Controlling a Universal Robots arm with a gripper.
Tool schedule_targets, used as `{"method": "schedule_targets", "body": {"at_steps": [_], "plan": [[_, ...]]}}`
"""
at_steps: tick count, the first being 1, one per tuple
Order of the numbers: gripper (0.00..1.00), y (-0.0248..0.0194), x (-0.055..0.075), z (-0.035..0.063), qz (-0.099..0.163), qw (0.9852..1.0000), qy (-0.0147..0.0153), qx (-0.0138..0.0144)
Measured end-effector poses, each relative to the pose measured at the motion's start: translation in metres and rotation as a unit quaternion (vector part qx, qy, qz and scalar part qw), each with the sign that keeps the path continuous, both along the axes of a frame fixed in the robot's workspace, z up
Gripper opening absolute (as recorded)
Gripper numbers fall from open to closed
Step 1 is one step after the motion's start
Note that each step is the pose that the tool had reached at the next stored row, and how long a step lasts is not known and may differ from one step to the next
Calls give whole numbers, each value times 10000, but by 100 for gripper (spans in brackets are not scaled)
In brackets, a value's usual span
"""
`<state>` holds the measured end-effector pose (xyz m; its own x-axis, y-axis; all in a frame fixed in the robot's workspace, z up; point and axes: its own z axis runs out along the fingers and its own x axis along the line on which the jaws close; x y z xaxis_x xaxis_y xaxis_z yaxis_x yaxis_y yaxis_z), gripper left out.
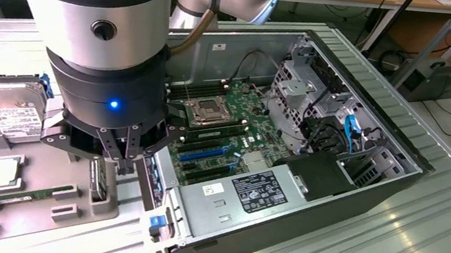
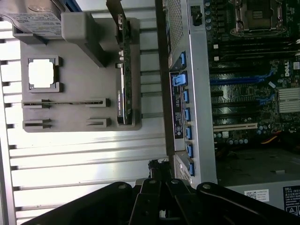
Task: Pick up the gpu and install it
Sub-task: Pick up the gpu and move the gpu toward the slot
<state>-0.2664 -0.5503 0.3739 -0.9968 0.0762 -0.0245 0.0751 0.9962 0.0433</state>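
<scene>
One gpu (image 2: 123,93) on edge, long axis parallel case wall (image 2: 161,70).

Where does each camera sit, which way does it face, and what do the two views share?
Exterior view: high above, looking down on the open computer case and grey tray; the arm and claw show.
Wrist view: on the wrist, looking down past the claw onto the gpu in the tray.
Shared: case, tray, claw.

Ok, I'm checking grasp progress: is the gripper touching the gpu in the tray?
Apart. The wrist view shows the gripper clear of the gpu, which stands on edge in its tray, with bare table between them.
</scene>
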Motion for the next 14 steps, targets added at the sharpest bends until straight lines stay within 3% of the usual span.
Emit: {"method": "schedule_targets", "body": {"at_steps": [6,9,10,11,14], "plan": [[17,0,0,0,0,10000,0,0],[36,0,0,0,0,10000,0,0],[36,0,0,0,0,10000,0,0],[42,0,0,0,0,10000,0,0],[42,0,0,0,0,10000,0,0]]}}
